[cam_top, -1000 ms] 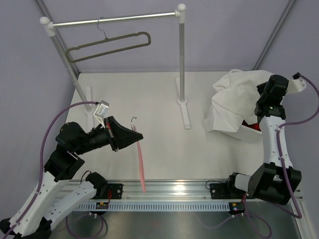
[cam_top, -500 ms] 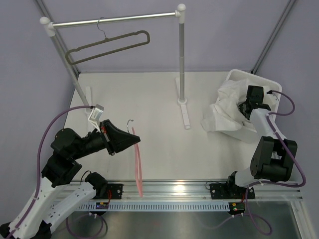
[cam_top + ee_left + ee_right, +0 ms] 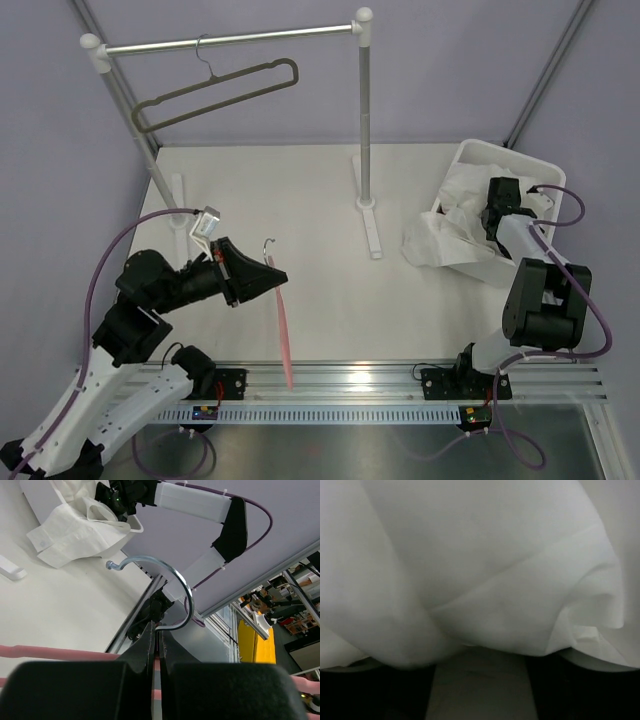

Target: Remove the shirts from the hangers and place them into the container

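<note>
Close on the white shirt (image 3: 485, 570)
Its thin cloth filled the view from 9 through 12 to 3 o'clock in soft folds, with one crease running toward 2 o'clock. Two dark fingers (image 3: 580, 690) stood apart at 7 and 5 o'clock, with a shadowed grey patch (image 3: 480, 690) between them at 6.

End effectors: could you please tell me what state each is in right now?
Left end effector: closed on the pink hanger.
Right end effector: open, against the white shirt.
</note>
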You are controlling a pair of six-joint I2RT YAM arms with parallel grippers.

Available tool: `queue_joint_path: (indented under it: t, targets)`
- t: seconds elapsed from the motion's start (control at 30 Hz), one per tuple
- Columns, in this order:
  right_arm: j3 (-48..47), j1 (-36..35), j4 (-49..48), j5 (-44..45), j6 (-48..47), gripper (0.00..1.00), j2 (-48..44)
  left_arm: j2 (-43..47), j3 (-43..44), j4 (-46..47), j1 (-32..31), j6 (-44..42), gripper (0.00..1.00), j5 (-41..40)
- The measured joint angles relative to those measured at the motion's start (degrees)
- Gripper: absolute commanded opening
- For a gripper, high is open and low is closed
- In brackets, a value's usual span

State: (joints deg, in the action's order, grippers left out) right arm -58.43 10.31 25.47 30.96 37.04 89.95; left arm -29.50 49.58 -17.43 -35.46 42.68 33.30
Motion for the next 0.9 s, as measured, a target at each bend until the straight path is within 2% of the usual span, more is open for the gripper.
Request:
queue_joint_path:
  t: [0.03, 0.1, 0.23, 0.43, 0.6, 0.67, 0.8, 0.9]
  targets:
    - [-0.2, -0.2, 0.4, 0.1, -0.7, 0.97, -0.2, -1.0, 0.3, 0.0, 0.0, -0.5, 0.00, 0.1]
    - [-1.4, -0.8, 2.5, 0.2, -2.1, 1.00, -1.6, -4.5, 1.2, 0.4, -0.1, -1.9, 0.00, 0.3]
    - [-8.2, -5.8, 8.6, 1.4, -4.9, 0.99, -6.5, -14.2, 4.5, -0.3, -0.2, -5.6, 0.00, -0.5]
    - [-27.6, -17.7, 14.7, 1.4, -10.0, 0.99, -14.8, -28.3, 13.4, -6.3, -1.9, -12.0, 0.00, -8.0]
    - [-37.0, -18.4, 19.6, -0.9, -14.8, 0.99, -22.8, -35.7, 22.8, -12.9, -3.4, -17.0, 0.00, -15.3]
    - [-37.7, -18.3, 21.2, -7.3, -16.4, 1.00, -25.2, -37.9, 26.8, -14.8, -3.9, -18.8, 0.00, -17.7]
    - [-36.3, -19.2, 21.5, -32.9, -16.7, 1.00, -27.1, -42.7, 36.1, -19.6, -5.4, -22.5, 0.00, -22.6]
    - [-32.8, -27.0, 21.0, -47.1, -16.3, 0.99, -27.2, -46.1, 42.1, -21.4, -6.7, -24.9, 0.00, -25.6]
